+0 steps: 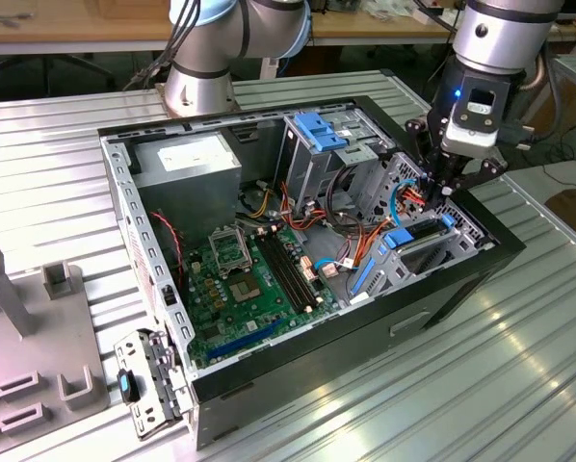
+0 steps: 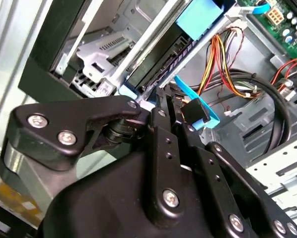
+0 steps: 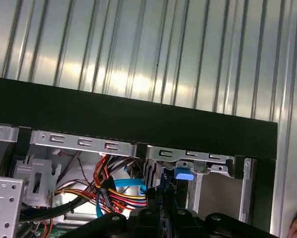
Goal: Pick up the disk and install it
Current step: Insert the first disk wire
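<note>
Cables (image 2: 223,64) crowd the disk (image 2: 158,62) in its bay (image 2: 96,52) beside the nearly closed tool (image 2: 167,99).

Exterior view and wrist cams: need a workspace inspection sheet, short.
Surface: ribbed metal table, open computer case lying on it.
Job's things: disk in blue carrier, in the drive bay at the case's end.
Clutter: grey fixture and metal bracket beside the case.
Grippers: gripper down at the drive bay, close to the disk.
Cables: blue data cable and coloured power wires near the gripper.
Surroundings: arm base behind the case; wooden bench beyond.
</note>
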Controlling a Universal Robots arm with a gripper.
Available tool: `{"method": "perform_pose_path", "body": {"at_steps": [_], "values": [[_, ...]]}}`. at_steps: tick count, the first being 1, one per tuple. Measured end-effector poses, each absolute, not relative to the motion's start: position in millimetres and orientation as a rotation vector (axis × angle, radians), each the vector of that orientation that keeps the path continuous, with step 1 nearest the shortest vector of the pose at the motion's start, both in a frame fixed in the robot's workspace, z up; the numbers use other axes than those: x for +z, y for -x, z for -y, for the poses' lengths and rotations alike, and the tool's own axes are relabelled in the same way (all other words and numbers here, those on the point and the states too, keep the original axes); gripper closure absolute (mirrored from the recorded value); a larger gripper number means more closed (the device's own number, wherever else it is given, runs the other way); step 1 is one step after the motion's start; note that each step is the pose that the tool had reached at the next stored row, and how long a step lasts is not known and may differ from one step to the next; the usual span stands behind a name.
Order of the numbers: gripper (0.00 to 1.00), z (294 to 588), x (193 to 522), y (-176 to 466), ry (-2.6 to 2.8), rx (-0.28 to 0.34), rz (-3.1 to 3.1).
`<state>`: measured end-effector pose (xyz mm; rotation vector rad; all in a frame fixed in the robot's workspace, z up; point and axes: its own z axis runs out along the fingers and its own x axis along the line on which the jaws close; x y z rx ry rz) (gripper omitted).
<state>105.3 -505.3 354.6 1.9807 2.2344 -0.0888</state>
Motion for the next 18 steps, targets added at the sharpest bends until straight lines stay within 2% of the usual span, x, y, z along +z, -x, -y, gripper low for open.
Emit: {"method": "perform_pose_path", "body": {"at_steps": [6, 10, 18], "values": [[0.84, 505.2, 351.7, -108.5, -2.097, -0.101, -2.13], [0.84, 505.9, 351.7, -106.1, -2.083, -0.033, -2.107], [0.84, 518.1, 350.5, -94.2, -2.081, -0.009, -2.101]]}}
